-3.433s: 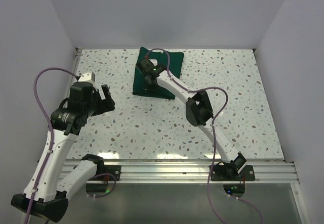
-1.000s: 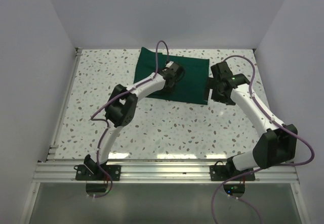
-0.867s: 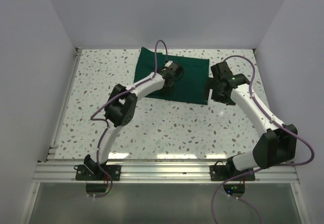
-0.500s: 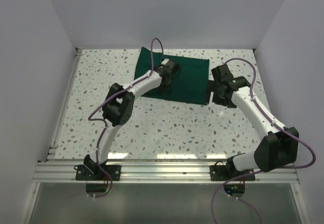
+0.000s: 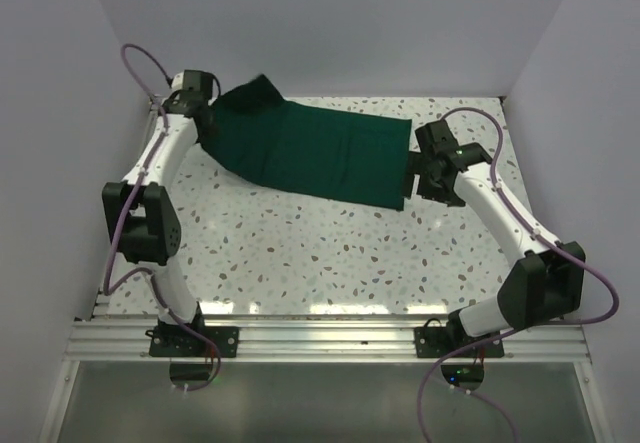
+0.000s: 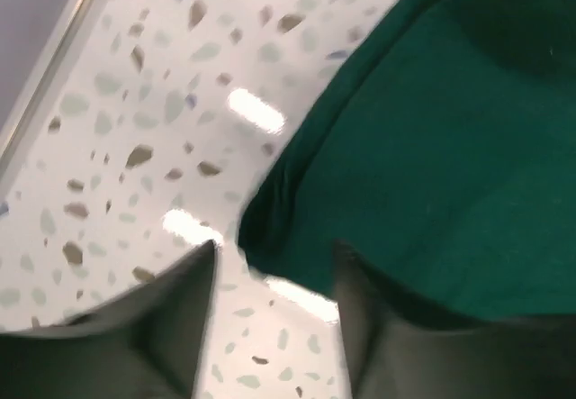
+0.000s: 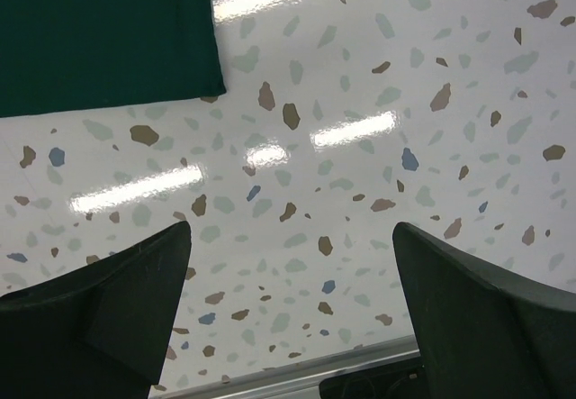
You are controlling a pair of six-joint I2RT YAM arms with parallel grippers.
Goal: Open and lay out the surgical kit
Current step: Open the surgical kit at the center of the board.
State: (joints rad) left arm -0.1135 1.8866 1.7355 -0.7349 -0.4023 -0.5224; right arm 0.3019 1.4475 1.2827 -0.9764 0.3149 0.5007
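Green cloth wrap [image 5: 320, 153] lies across far surface [image 5: 330, 253], long axis left-right. Left pincer [image 6: 274, 259] at lifted far-left flap, grip unclear. Right pincer [image 7: 290, 226] wide-spread, empty, just beside right edge.

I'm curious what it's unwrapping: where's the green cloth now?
Seen from above, the green cloth is spread across the far half of the table, between the left claw and the right claw, its left end raised.
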